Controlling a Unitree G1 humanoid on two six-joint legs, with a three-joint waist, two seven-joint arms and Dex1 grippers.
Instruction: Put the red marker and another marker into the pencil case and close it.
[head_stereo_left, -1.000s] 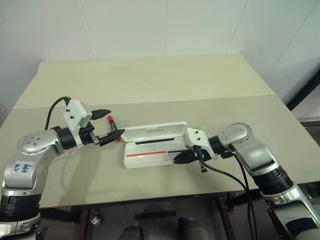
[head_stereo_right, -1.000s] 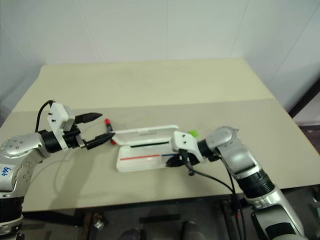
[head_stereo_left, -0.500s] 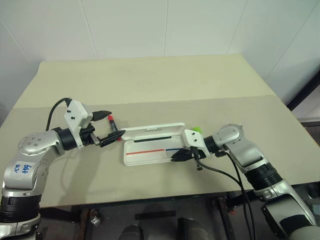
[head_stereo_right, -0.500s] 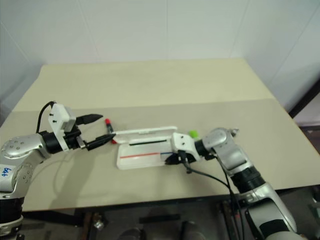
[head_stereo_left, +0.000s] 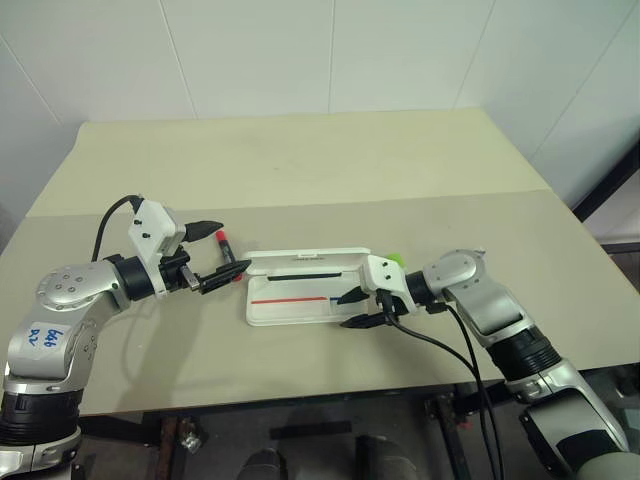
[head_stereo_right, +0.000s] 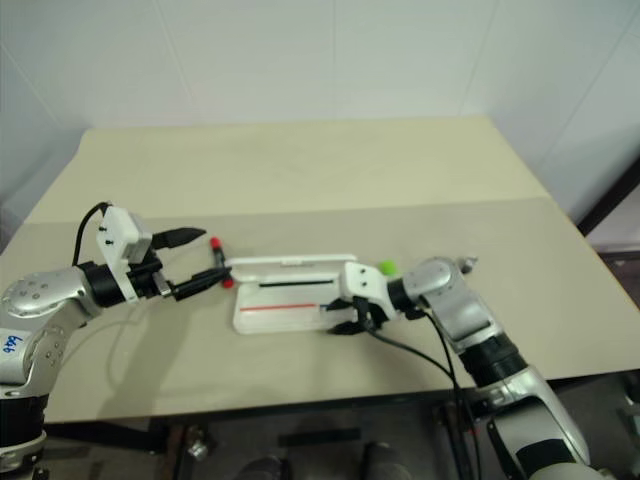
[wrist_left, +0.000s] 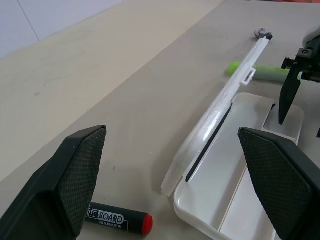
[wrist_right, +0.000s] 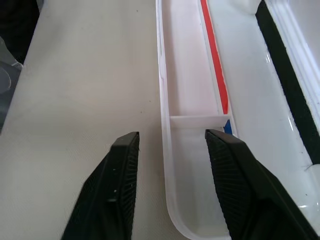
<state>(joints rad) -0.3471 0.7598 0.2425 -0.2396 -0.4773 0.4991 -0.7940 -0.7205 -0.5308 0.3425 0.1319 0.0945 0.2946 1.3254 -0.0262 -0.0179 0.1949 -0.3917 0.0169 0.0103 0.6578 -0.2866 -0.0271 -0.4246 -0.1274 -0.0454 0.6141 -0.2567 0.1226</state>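
Left wrist view: red marker barrel reads "BOARD MARKER".

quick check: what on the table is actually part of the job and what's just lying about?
Job: red marker; lime-green highlighter; open pencil case; left gripper, open; right gripper, open, straddling the case's near wall.
Lying about: nothing else on the table.

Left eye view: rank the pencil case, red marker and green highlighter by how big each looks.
1. Pencil case, open, by far the largest.
2. Red marker.
3. Green highlighter, mostly hidden behind the right gripper, so its rank against the marker is unsure.
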